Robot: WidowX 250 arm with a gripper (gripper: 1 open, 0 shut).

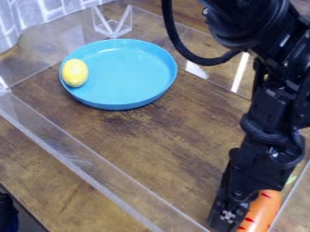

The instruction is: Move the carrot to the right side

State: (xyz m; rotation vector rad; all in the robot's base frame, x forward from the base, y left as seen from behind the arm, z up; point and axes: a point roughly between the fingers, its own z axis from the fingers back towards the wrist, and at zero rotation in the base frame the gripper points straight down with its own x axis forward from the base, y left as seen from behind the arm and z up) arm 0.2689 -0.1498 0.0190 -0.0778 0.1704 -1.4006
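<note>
Standing wide apart, with no grip on anything that can be made out, the jaws [237, 214] hang low beside the carrot [260, 212], which lies at the near right edge of the desk [133, 145], presumably so that they can push it sideways or straddle it.

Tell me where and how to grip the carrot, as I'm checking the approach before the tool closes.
Probably best across the orange body of the toy carrot, from above, one finger on each long side: it lies lengthwise and is narrower across than along. The tool covers part of it.
</note>
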